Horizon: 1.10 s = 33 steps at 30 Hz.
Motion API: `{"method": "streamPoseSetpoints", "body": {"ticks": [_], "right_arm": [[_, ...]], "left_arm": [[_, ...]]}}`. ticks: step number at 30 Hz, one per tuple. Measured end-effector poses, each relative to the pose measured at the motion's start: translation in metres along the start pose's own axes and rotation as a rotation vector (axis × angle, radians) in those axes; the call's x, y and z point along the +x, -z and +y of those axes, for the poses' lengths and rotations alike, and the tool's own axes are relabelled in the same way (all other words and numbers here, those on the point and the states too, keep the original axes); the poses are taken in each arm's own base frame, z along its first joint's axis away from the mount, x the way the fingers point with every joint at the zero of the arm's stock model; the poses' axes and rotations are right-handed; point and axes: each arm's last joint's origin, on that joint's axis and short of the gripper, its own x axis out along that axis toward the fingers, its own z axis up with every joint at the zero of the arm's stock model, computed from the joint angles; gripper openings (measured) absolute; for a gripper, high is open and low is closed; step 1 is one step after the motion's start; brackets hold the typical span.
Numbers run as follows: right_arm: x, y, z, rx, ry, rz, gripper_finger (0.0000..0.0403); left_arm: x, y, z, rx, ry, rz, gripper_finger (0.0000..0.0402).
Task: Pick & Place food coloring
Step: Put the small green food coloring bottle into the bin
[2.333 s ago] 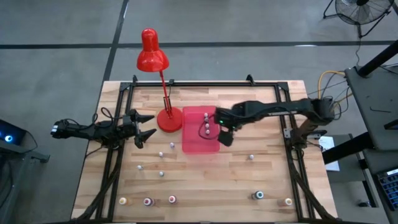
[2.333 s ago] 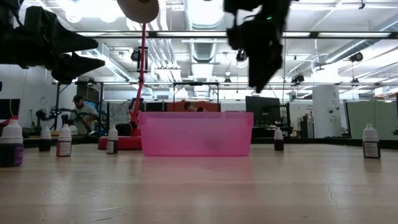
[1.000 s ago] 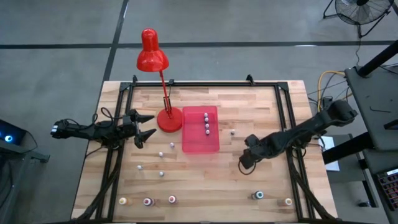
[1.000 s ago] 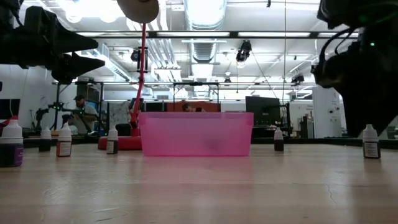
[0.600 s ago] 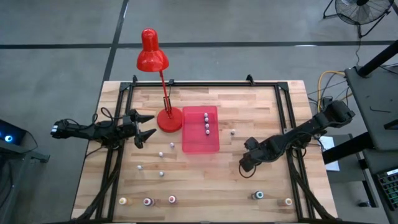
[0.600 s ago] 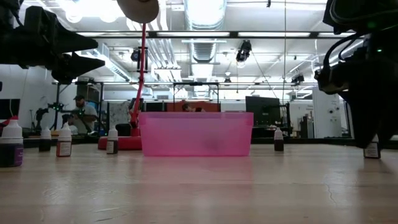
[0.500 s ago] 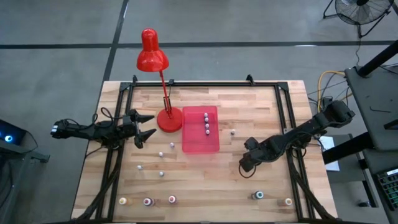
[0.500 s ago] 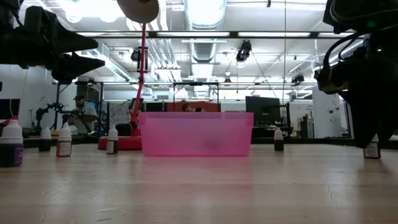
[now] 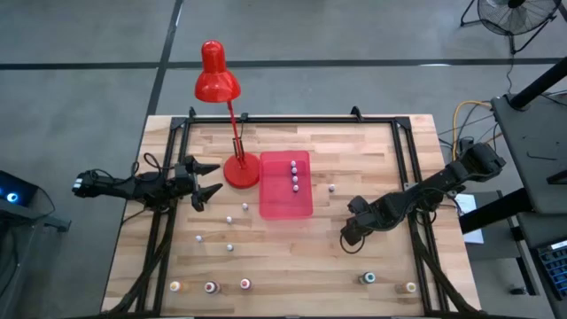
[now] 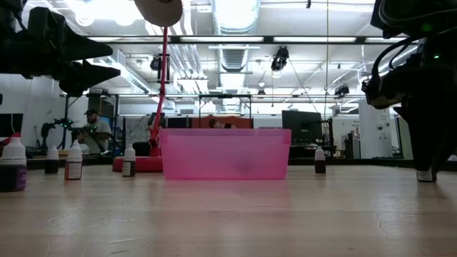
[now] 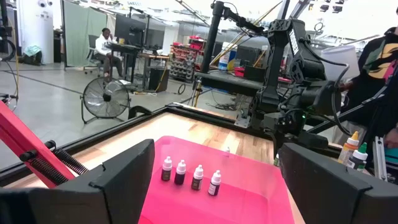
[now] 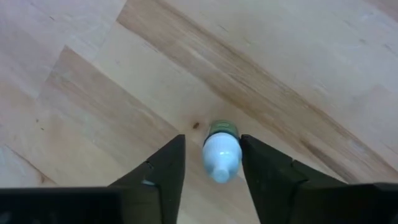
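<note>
The right pincer (image 12: 211, 163) is down at the worktop (image 9: 292, 257), right of the tray (image 9: 285, 188), its fingers (image 12: 166, 167) astride one upright bottle (image 12: 221, 152). They stand close on either side of the cap, with a slight gap showing; the grip is not yet made. Step in hand: grasp. Next move: close fully, lift clear, carry to the tray, which already holds four bottles (image 11: 189, 176). The left pincer (image 9: 205, 182) waits open beside the lamp (image 9: 226, 115).

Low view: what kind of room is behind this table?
Likely a robotics lab or workshop: exposed ceiling ducts, a person seated at a far workstation, and a floor fan in the left wrist view.
</note>
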Motion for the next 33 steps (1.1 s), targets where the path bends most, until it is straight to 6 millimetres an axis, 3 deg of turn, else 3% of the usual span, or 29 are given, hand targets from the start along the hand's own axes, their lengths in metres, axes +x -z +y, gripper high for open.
{"method": "streamPoseSetpoints", "body": {"ticks": [10,14,20,33], "right_arm": [[0.000,0.000,0.000,-0.001,-0.001,-0.002,0.0065],[-0.005,-0.002,0.005,-0.037,-0.008,-0.004,0.0062],[-0.028,-0.010,0.015,-0.219,0.042,0.009,0.0062],[-0.068,-0.064,0.041,-0.463,-0.008,-0.058,0.0062]], "left_arm": [[0.000,0.000,0.000,0.000,-0.001,0.000,0.0314],[0.000,0.000,0.000,0.000,-0.001,0.000,0.0314],[0.000,0.000,0.000,0.000,-0.001,0.000,0.0314],[0.000,0.000,0.000,0.000,0.000,0.000,0.0314]]}}
